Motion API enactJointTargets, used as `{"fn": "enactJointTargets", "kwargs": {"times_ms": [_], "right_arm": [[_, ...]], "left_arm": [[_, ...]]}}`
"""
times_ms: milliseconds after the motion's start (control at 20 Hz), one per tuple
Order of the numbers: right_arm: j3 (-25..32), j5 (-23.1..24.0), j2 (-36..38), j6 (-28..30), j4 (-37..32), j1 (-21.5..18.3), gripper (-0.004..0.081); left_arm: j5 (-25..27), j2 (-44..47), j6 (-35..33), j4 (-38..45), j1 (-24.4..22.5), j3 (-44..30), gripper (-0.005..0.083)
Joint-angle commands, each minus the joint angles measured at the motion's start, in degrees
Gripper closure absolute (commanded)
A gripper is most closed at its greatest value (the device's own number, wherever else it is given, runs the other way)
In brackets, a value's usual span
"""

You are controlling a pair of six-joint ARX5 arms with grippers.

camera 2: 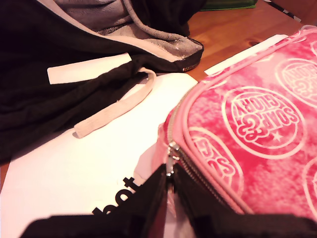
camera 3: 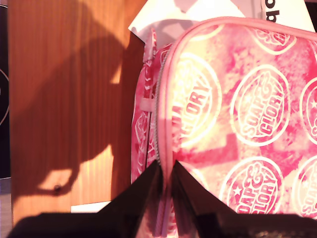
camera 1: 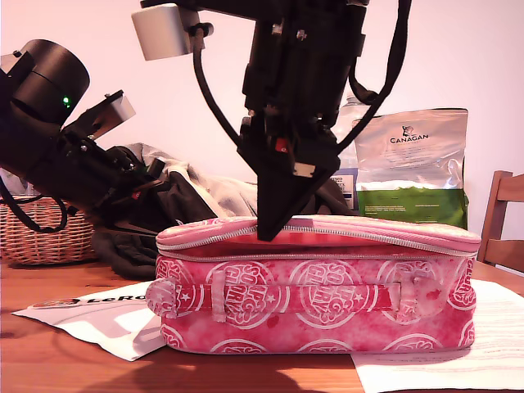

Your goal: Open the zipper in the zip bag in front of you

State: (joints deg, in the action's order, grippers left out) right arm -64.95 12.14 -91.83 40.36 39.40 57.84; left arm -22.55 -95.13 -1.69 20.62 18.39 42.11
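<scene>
Pinching the zipper point(camera 3: 159, 148): my second gripper point(camera 3: 166, 171).

Zip bag point(camera 1: 315, 291): pink fabric, white round logos, lying flat, strap side facing the exterior view. Zipper point(camera 1: 368, 232) along lid edge, partly gaping.

Your first gripper point(camera 2: 170, 191) has its dark fingers drawn nearly together around the silver pull of the zipper point(camera 2: 174, 148) at a corner of the zip bag point(camera 2: 257, 124). You see the bag's pink lid with white logo circles, white paper point(camera 2: 89, 168) beneath it, and dark clothing point(camera 2: 49, 44) with a pale drawstring point(camera 2: 116, 109) beyond.
</scene>
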Motion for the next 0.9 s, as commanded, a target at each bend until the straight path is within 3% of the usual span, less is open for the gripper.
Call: {"fn": "enactJointTargets", "kwargs": {"times_ms": [0,100,200,450,850], "right_arm": [[1.4,-2.2,-0.5,-0.2,3.3,1.7,0.0782],[1.4,-2.2,-0.5,-0.5,3.3,1.7,0.0782],[1.4,-2.2,-0.5,-0.5,3.1,1.7,0.0782],[1.4,-2.1,-0.5,-0.5,1.6,1.7,0.0783],[0.2,6.5,-0.2,0.6,-1.0,1.4,0.0782]], "left_arm": [[2.1,-0.9,0.1,2.2,-1.6,2.7,0.0663],[2.1,-0.9,0.1,2.2,-1.6,2.7,0.0539],[2.0,-0.8,0.1,2.0,-1.6,2.7,0.0509],[2.1,2.1,0.3,-3.5,-1.7,2.7,0.0799],[0.3,12.9,1.6,-16.5,-0.7,2.7,0.0795]]}}
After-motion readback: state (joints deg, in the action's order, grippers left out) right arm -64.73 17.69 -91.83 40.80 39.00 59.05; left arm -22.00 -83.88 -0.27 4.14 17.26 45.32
